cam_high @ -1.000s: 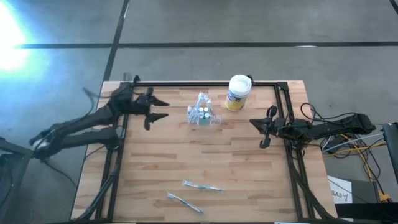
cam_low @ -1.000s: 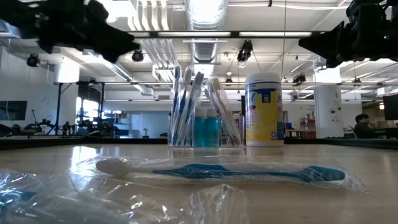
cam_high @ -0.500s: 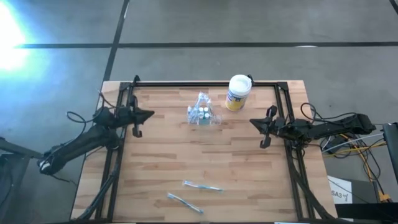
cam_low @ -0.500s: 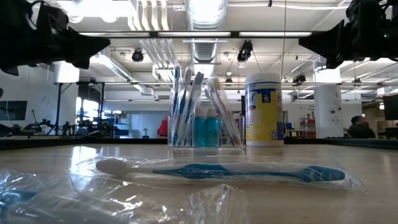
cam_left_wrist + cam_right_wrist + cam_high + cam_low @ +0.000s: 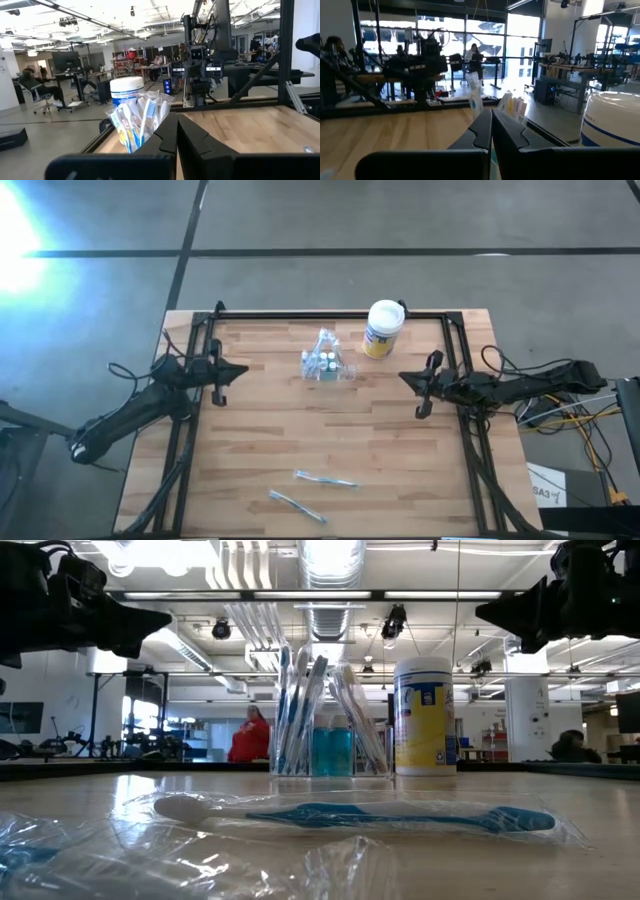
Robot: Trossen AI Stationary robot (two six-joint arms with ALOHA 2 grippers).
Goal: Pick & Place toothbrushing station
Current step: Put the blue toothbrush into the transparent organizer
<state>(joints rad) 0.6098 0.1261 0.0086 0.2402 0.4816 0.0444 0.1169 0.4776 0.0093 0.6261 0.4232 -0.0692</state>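
Observation:
The toothbrushing station [image 5: 327, 365], a clear holder with several toothbrushes standing in it, rests on its base at the table's far middle; the low view shows the station [image 5: 330, 720] too. My left gripper [image 5: 238, 369] hovers shut over the table's left side, pointing toward the station [image 5: 137, 122] and well short of it. My right gripper [image 5: 404, 377] hovers shut over the right side, also pointing inward, with the station [image 5: 512, 106] ahead of it. Neither gripper holds anything.
A white-lidded, yellow-labelled canister [image 5: 383, 328] stands just right of the station, at the far edge. Two wrapped toothbrushes [image 5: 325, 479] [image 5: 297, 506] lie near the front edge, close to the low camera [image 5: 350, 815]. A black frame [image 5: 330, 315] borders the table.
My left gripper has shut with nothing between its fingers, has drawn back from the station toward the table's left edge and has come down a little. The station and the canister have stayed where they were.

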